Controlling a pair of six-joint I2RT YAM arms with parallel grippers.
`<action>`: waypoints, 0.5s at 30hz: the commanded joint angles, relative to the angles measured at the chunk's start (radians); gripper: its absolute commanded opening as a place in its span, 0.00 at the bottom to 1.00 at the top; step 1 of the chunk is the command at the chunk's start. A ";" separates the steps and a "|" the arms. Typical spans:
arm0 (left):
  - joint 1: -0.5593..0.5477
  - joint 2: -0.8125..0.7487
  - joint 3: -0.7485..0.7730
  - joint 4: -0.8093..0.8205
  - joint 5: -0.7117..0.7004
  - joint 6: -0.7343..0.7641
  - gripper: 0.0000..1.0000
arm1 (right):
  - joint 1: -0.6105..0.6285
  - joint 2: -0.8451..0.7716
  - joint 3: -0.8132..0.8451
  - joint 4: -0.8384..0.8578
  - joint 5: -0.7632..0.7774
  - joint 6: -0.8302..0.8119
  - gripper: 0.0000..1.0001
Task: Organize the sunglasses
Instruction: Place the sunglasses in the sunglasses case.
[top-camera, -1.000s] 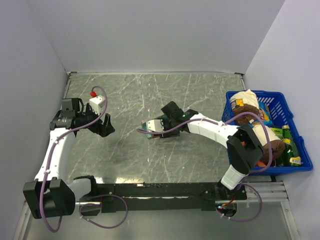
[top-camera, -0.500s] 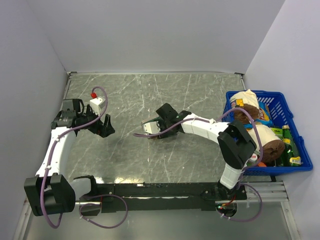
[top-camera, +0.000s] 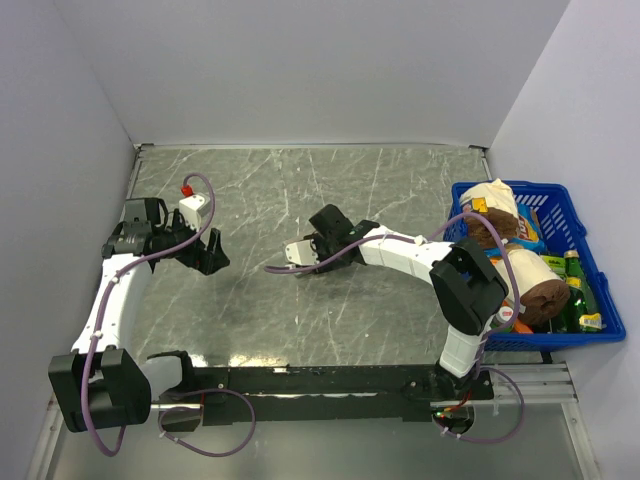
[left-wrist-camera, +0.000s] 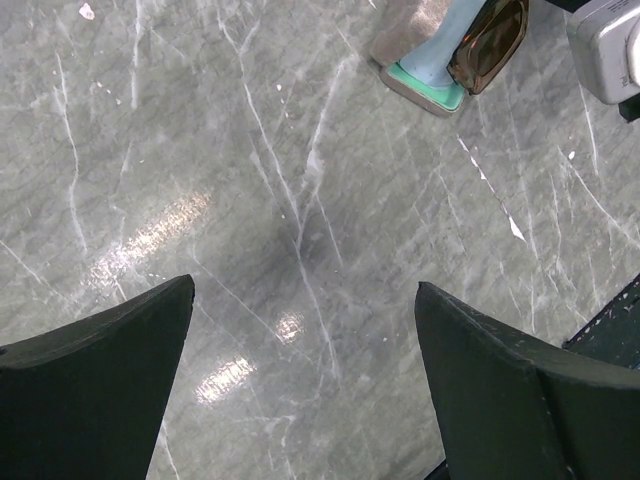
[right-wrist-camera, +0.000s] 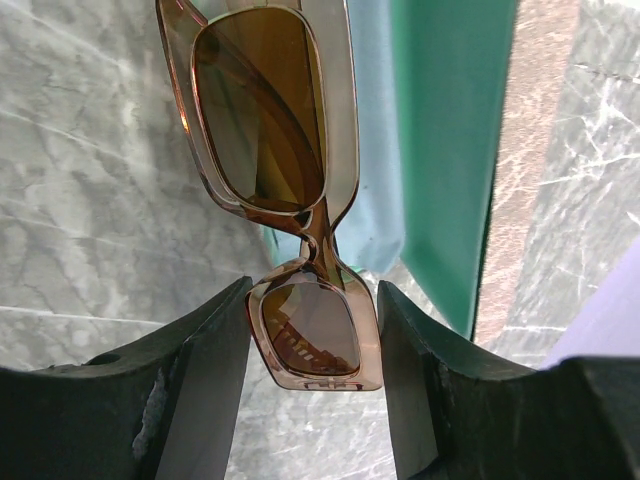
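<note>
Presently held: sunglasses (right-wrist-camera: 275, 180), amber lenses and brownish frame, gripped by one lens in the right claw (right-wrist-camera: 312, 305), which is closed on them. The free lens juts out just beside the open case (right-wrist-camera: 450, 150), over a light blue cloth (right-wrist-camera: 375, 130) lying against its green lining. The left claw (left-wrist-camera: 303, 300) is spread wide and empty, well apart from the case, above bare table (left-wrist-camera: 200, 150). The step in hand is probably laying the glasses into the case. For that, line their length up with the case, lower them level so the free lens clears the rim, and release only once they are seated. Not determinable: whether the arms are folded, or whether the frame touches the cloth. The case's far end is cut off, and from above the right arm covers the case and glasses.
</note>
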 joint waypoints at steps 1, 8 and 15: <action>0.004 -0.010 -0.002 0.023 0.039 0.014 0.96 | 0.004 0.020 0.050 0.037 0.021 -0.022 0.03; 0.005 -0.011 -0.005 0.024 0.041 0.012 0.96 | 0.003 0.041 0.047 0.069 0.017 -0.019 0.03; 0.010 -0.010 -0.007 0.023 0.044 0.014 0.97 | 0.004 0.054 0.044 0.090 0.023 -0.030 0.02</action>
